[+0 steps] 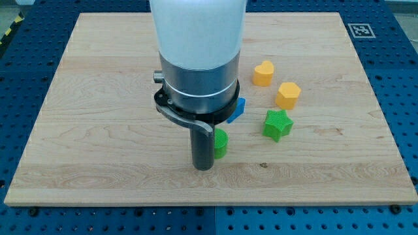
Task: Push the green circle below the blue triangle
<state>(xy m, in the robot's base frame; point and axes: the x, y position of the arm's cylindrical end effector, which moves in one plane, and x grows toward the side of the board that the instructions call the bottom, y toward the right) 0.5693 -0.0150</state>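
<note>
The green circle (pixel 221 143) lies on the wooden board (pixel 98 117) just right of centre, partly hidden by the rod. My tip (pixel 204 167) rests on the board right beside the circle's left side, touching or nearly touching it. The blue triangle (pixel 238 108) shows only as a small blue corner above and right of the circle; the arm's body hides most of it.
A green star (pixel 277 125) lies to the right of the circle. A yellow heart-like block (pixel 263 73) and a yellow hexagon (pixel 288 95) lie further up on the right. The arm's wide body (pixel 198 52) covers the board's upper middle.
</note>
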